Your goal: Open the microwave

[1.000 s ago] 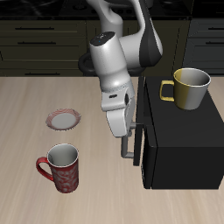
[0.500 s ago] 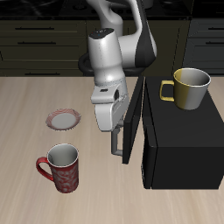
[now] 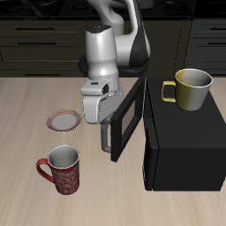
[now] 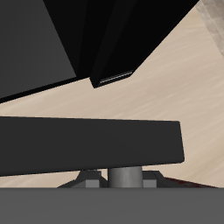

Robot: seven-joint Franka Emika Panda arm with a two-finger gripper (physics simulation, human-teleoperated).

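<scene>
Microwave door [image 3: 126, 119] now stands swung well out from the cabinet face, noticeably wider than half a second ago and far wider than a second ago, when it was only cracked. Nearest the table's front edge stands a red patterned mug [image 3: 61, 169], clear of the door's arc; just behind it lies a small pink-rimmed plate [image 3: 64, 119]. The gripper [image 3: 108, 132] sits at the free edge of the door on the grey bar handle [image 3: 109, 134]; in the exterior view the fingers appear to bracket the bar, but whether they clamp it or merely hook it cannot be told, though the wrist view shows the dark door panel [image 4: 87, 144] and the grey bar between the fingers. The microwave [image 3: 185, 146] itself is the large black box on the wooden table [image 3: 26, 97], beside the arm, with a yellow mug [image 3: 191, 88] resting on its top. Dark drawer cabinets [image 3: 35, 35] line the background. Judged from the door angle, the opening is only partly achieved; much more swing is needed to complete it.
</scene>
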